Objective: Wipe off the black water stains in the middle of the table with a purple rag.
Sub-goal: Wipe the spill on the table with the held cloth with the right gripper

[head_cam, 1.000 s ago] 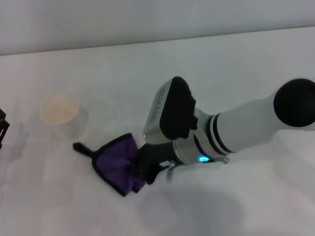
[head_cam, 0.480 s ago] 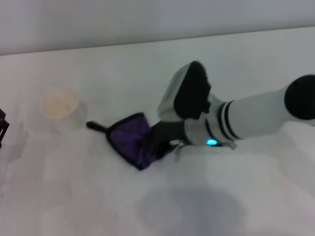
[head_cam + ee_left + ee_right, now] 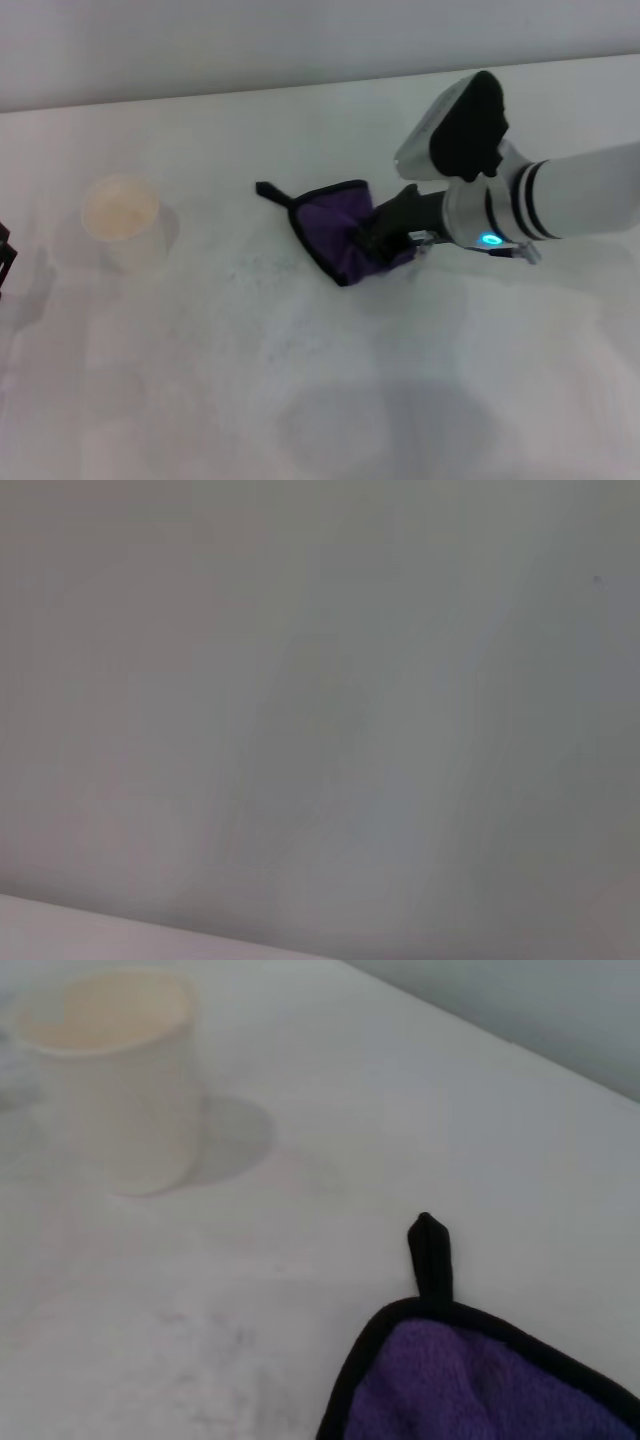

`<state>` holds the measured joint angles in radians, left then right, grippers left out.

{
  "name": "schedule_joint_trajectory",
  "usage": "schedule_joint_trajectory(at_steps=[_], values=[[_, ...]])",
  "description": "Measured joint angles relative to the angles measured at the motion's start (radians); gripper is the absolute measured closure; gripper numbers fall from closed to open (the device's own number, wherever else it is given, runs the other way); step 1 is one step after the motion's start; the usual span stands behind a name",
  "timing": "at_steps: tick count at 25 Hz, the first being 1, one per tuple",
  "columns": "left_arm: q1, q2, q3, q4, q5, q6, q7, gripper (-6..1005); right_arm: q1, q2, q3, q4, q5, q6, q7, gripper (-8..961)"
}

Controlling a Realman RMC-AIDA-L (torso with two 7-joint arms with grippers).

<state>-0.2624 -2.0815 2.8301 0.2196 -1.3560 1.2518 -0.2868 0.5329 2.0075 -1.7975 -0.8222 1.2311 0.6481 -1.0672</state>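
Note:
The purple rag (image 3: 335, 235) lies bunched on the white table (image 3: 200, 400), its black corner loop (image 3: 270, 190) pointing toward the cup. My right gripper (image 3: 388, 232) is shut on the rag's right side and presses it to the tabletop. The right wrist view shows the rag's edge (image 3: 470, 1380) and loop (image 3: 430, 1260). No dark blot shows. Only faint grey specks (image 3: 250, 268) mark the table left of the rag, and they show as a pale smear (image 3: 215, 1360) in the right wrist view. My left gripper (image 3: 5, 258) sits parked at the left edge.
A white paper cup (image 3: 120, 218) stands upright on the left part of the table and also shows in the right wrist view (image 3: 115, 1075). The table's far edge (image 3: 300, 90) meets a grey wall. The left wrist view shows only blank grey surface.
My right gripper has dragged the rag across the table, rightward and farther from me, away from the cup. Faint specks now show where the rag was.

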Motion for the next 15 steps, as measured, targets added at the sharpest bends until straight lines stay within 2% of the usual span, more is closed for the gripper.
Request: schedule_joint_trajectory(at_steps=[4,10,15], values=[[0.000,0.001,0.000,-0.002,0.000,0.000,0.000,127,-0.018,0.001,0.022,-0.022,-0.013,0.059,-0.013,880],[-0.003,0.001,0.000,-0.002,-0.011,0.000,0.000,126,-0.048,0.008,-0.010,-0.101,-0.004,0.205,-0.044,880],[-0.010,0.001,0.000,-0.002,-0.012,0.000,0.000,126,-0.071,0.010,-0.021,-0.146,0.002,0.220,-0.046,879]])
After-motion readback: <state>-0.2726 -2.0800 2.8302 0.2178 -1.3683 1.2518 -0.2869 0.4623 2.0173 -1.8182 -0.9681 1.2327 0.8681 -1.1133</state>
